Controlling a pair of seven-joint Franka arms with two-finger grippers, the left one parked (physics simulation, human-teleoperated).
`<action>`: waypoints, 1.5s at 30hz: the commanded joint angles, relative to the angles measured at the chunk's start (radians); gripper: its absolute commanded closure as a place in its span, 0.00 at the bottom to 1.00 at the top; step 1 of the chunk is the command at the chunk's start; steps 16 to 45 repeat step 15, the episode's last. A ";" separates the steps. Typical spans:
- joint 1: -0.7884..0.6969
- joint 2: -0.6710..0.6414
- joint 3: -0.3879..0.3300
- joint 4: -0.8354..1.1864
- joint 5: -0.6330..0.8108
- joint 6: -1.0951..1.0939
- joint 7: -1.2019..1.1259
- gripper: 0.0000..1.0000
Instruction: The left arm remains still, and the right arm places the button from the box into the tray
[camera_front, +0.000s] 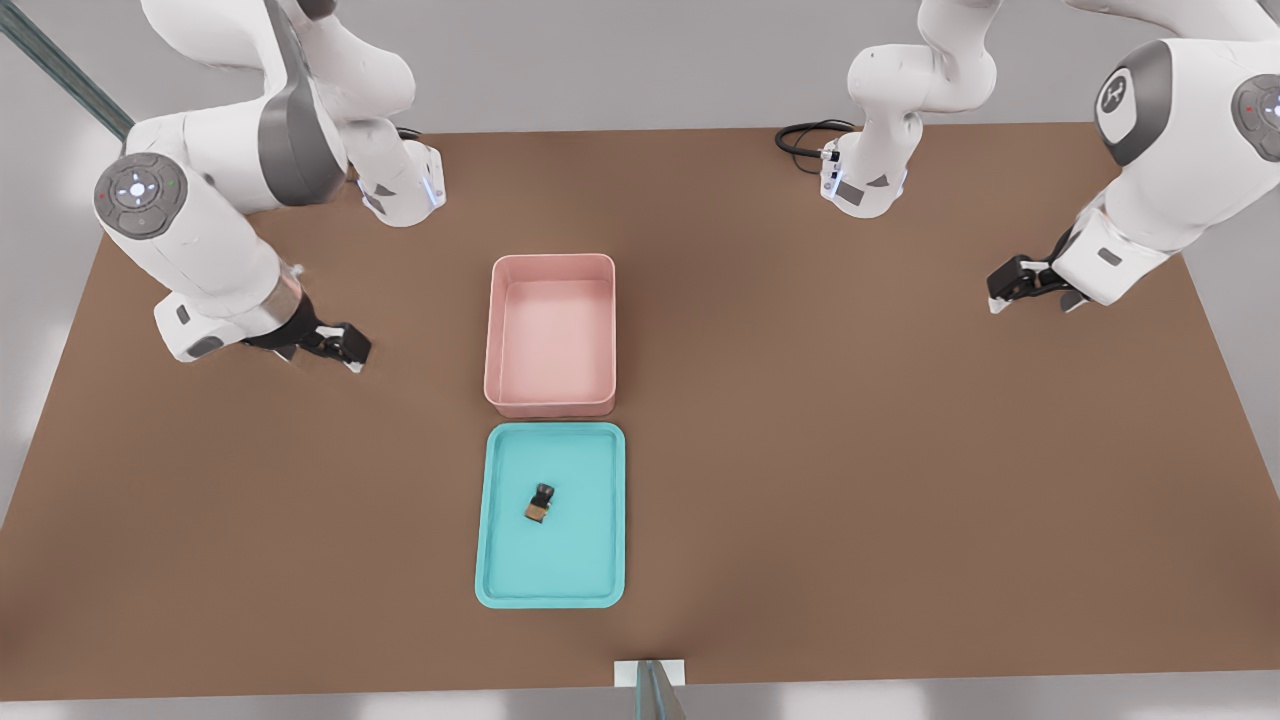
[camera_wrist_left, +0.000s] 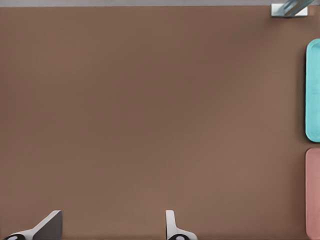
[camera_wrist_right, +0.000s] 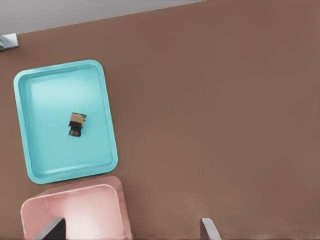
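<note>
Button in tray, box empty, claw parked off to the side.

Button (camera_front: 541, 502) lies on its side near the middle of the turquoise tray (camera_front: 551, 596), touching no rim. Pink box (camera_front: 550, 404) sits just beside the tray's far short edge, nothing inside it. Working claw (camera_front: 340, 349) hangs over bare tabletop (camera_front: 850, 480) at the front view's left, well apart from both containers, gripping nothing. In the right wrist view its fingertips (camera_wrist_right: 209, 229) stand wide apart, with the button (camera_wrist_right: 76, 124) in the tray (camera_wrist_right: 111, 145) ahead.
</note>
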 joint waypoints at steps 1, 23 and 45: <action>0.007 -0.030 0.000 -0.044 0.017 -0.055 -0.065 0.00; 0.015 -0.087 -0.010 -0.041 0.014 -0.054 0.018 0.00; 0.015 -0.087 -0.010 -0.041 0.014 -0.054 0.018 0.00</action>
